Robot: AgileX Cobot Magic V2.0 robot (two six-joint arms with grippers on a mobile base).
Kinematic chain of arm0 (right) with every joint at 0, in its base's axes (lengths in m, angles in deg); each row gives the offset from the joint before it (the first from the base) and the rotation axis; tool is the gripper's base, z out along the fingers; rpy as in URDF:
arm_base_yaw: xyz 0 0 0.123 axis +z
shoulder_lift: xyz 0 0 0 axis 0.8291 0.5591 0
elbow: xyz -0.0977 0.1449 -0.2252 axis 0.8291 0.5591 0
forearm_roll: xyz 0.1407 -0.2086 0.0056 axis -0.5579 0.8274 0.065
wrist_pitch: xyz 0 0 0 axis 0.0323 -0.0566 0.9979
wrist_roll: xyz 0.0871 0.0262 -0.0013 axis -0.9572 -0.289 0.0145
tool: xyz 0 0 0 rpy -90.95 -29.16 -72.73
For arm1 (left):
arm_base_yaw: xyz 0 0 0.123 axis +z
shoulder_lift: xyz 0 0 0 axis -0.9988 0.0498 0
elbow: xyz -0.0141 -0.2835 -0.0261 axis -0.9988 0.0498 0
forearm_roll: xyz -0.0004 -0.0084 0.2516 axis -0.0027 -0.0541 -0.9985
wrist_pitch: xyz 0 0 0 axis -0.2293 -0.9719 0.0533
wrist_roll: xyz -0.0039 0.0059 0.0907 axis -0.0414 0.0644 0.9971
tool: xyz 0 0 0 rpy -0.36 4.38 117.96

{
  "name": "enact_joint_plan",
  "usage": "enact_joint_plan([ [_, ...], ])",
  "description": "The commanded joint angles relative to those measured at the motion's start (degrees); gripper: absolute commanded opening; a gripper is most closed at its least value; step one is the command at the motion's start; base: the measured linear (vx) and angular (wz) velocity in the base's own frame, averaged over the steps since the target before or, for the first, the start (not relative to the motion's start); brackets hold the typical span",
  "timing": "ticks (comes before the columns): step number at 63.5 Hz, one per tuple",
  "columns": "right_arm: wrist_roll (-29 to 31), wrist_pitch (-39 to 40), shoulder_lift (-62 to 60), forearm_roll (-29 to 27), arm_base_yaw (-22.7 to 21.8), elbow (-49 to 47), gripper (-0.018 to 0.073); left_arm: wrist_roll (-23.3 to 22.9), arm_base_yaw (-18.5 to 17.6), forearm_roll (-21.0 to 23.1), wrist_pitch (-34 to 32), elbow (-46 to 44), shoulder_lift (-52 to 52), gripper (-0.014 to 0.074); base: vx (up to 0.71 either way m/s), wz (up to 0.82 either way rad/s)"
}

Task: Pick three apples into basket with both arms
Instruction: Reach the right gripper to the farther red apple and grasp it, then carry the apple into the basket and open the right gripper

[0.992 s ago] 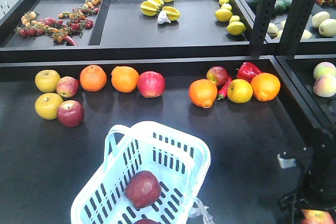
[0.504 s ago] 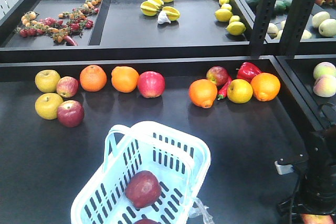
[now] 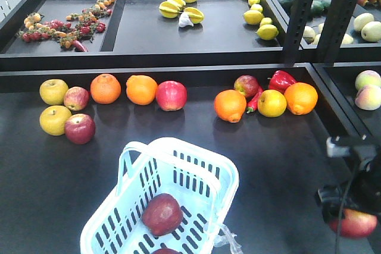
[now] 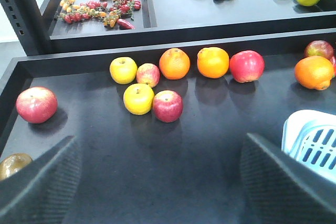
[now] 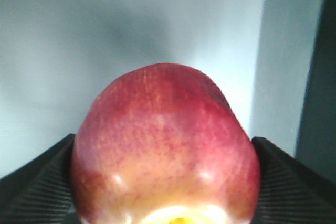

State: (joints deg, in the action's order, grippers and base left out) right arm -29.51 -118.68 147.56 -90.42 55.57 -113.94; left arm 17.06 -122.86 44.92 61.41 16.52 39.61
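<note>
1. Front view: pale blue-white slotted plastic basket [image 3: 161,200] sits low centre on the black surface [image 3: 286,147], one dark dull red apple [image 3: 161,214] lying inside and the top of a second just showing at the bottom edge. Right gripper [image 3: 351,218] hangs at the lower right, well apart from the basket, jaws clenched on a red-and-yellow apple [image 3: 355,223]. Oranges [image 3: 105,88], yellow apples [image 3: 53,91], a brighter pink-red apple [image 3: 171,95] and a red pepper [image 3: 281,80] line the back rail; a black tray shelf [image 3: 178,34] behind holds more produce.

2. Left wrist view: left gripper [image 4: 157,177] hovers over bare surface, jaws spread wide, nothing between them. Small red apple [image 4: 167,106] touches a yellow one, another red apple [image 4: 36,104] sits alone near the left wall, and the basket's corner shows at right.

3. Right wrist view: held apple fills the frame between both ribbed pads [image 5: 37,182], pale-looking table surface behind. Likely rigid, smooth and a bit slippery, moderately heavy for its size; best pinched across the widest part, as it looks now. Judged as the third apple, not yet over the basket.
</note>
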Motion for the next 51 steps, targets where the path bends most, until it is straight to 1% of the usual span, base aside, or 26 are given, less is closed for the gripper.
enact_joint_plan([
  [1, 6.3, -0.6, -8.7, -7.7, -0.1, -1.0, 0.0306, -0.3, -0.3, -1.8, -2.9, -1.3, 0.6, 0.0586, 0.00, 0.00],
  [10, 16.1, -2.7, -18.1, -19.1, -0.1, -1.0, 0.0306, -0.3, -0.3, -1.8, -2.9, -1.3, 0.6, 0.0586, 0.00, 0.00],
  [18, 23.6, -5.2, -23.8, -29.1, -0.1, -1.0, 0.0306, -0.3, -0.3, -1.8, -2.9, -1.3, 0.6, 0.0586, 0.00, 0.00],
  [25, 29.6, -8.2, -26.8, -36.4, -0.1, -1.0, 0.0306, -0.3, -0.3, -1.8, -2.9, -1.3, 0.6, 0.0586, 0.00, 0.00],
  [35, 36.6, -13.5, -27.5, -44.0, 0.1, -1.0, 0.0306, -0.3, -0.3, -1.8, -2.9, -1.3, 0.6, 0.0586, 0.00, 0.00],
  [42, 39.8, -12.6, -27.5, -45.5, 4.1, -1.0, 0.0306, -0.3, -0.3, -1.8, -2.9, -1.3, 0.6, 0.0586, 0.00, 0.00],
  [51, 40.7, -7.9, -26.6, -45.3, 13.8, -1.0, 0.0306, -0.3, -0.3, -1.8, -2.9, -1.3, 0.6, 0.0586, 0.00, 0.00],
])
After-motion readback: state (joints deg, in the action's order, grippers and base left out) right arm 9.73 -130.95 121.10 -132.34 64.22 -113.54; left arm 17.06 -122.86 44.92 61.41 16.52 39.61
